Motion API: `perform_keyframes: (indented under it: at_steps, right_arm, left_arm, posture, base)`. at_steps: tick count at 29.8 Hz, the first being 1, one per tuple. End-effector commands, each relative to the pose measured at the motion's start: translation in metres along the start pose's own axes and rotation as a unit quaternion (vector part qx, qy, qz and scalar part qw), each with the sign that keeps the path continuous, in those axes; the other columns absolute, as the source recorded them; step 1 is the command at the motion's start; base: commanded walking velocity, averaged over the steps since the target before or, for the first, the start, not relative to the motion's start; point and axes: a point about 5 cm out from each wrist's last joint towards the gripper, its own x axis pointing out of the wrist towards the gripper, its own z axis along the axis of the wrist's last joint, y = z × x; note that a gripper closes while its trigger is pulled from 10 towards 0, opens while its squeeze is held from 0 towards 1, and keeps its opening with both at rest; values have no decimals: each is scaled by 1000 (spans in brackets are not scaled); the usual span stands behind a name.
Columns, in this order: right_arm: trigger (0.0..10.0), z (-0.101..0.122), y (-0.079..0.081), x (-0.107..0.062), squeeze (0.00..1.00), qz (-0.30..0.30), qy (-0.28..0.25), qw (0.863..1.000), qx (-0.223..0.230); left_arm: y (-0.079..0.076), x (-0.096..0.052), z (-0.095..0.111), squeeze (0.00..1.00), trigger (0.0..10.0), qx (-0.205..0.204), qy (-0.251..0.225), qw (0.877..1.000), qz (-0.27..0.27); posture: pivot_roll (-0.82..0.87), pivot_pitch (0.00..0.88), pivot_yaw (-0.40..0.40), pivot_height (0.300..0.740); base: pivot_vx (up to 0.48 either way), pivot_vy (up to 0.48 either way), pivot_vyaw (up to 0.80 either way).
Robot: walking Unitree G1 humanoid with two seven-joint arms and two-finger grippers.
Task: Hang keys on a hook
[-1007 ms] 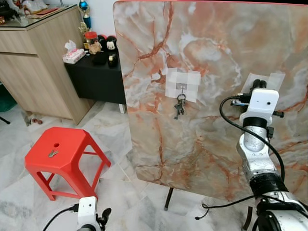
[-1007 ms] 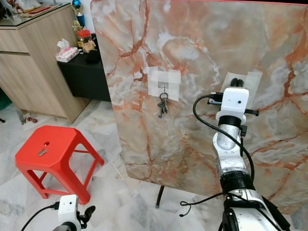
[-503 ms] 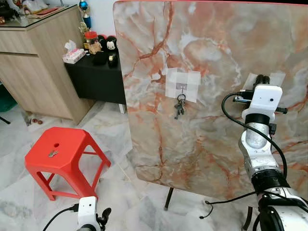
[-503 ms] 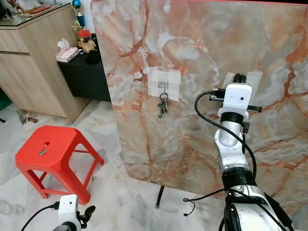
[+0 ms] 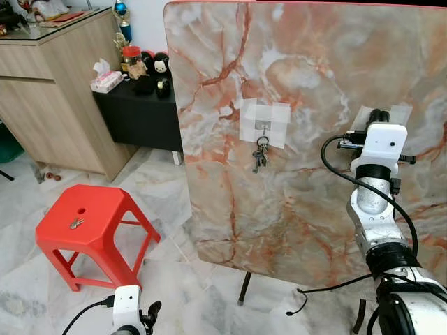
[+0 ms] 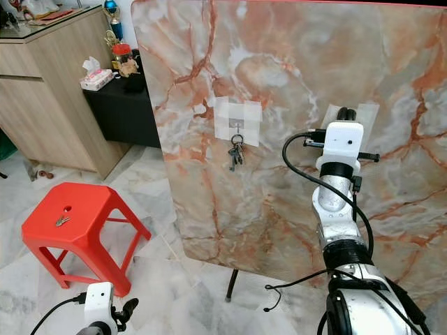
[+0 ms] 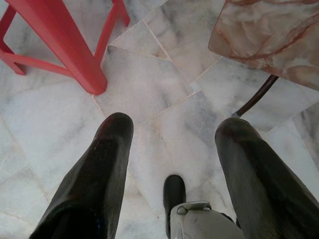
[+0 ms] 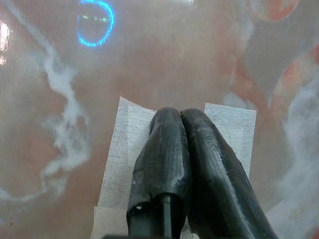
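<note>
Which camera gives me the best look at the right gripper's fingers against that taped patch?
The right wrist view: the right gripper shows shut, its tips against the white taped patch. The eye views catch just the fingertips above the wrist camera.

My right gripper has matt black, rubbery-looking fingers, pressed together against a patch of white tape with a fine woven grain. The board ahead is glossy, smooth, marble-patterned in orange and cream. The keys look like dull grey metal. The stool on the near left is smooth, shiny red plastic. The floor is polished pale marble tile. The cabinet at far left shows matt light wood grain.
</note>
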Motion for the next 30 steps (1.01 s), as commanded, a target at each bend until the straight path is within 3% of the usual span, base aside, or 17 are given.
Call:
perform_keyframes:
  at_steps: [1, 30]
  right_arm:
    - [10000, 3, -1, 5, 0, 3, -5, 1000, -4]
    - [10000, -12, -5, -10, 0, 25, 3, 1000, -15]
  left_arm:
    - [5, -1, -2, 0, 10000, 4, 4, 1000, 5]
    - [5, -1, -2, 0, 10000, 6, 7, 1000, 6]
  posture:
    - [32, 4, 13, 740]
    - [30, 9, 18, 740]
  base:
    - [0, 0, 0]
    - [0, 0, 0]
